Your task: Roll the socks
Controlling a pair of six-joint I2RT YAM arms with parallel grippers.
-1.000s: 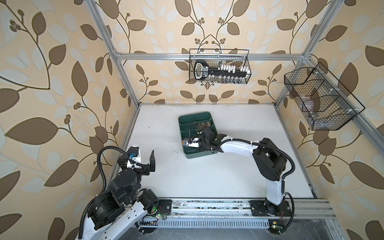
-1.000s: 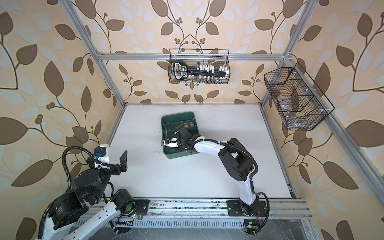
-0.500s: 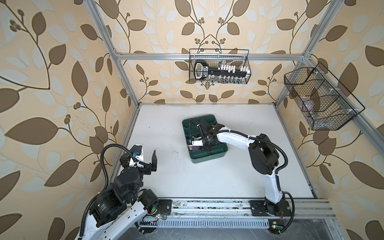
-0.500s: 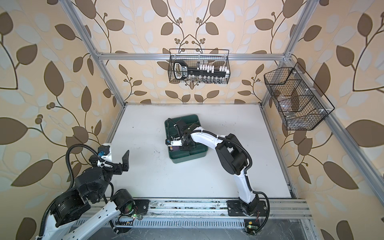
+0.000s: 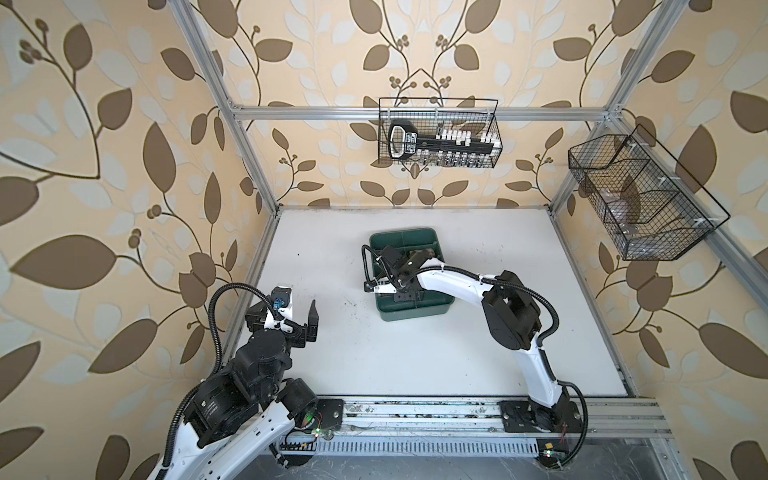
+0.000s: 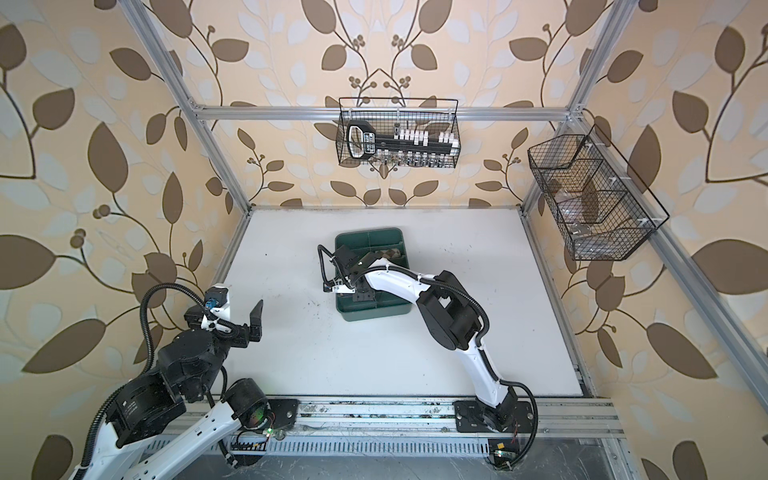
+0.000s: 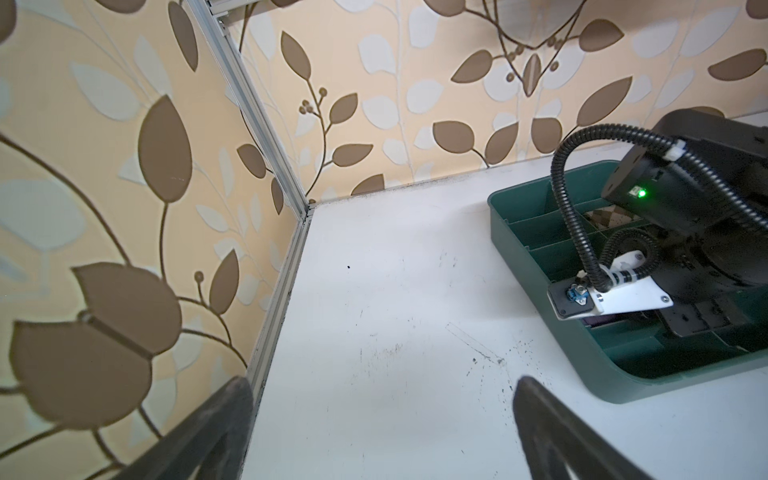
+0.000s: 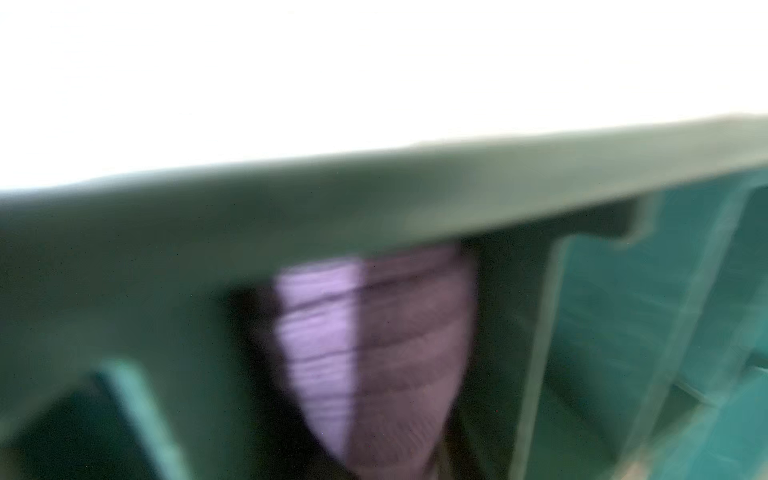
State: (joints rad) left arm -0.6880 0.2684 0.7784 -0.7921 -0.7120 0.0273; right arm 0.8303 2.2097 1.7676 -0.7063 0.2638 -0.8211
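The right gripper reaches down into a green divided tray, close over a purple sock in a front compartment, while a tan argyle sock lies in a rear one. Its jaws are hidden, so grasp or release cannot be told. The left gripper hangs wide open over the table. The step looks like stowing rolled socks, which next calls for a straight lift clear of the dividers.

The left arm sits folded low at the near left, its left gripper lifted with jaws spread wide. The right arm reaches forward and across the middle. Its right gripper points down, and the blur probably hides how its jaws stand.
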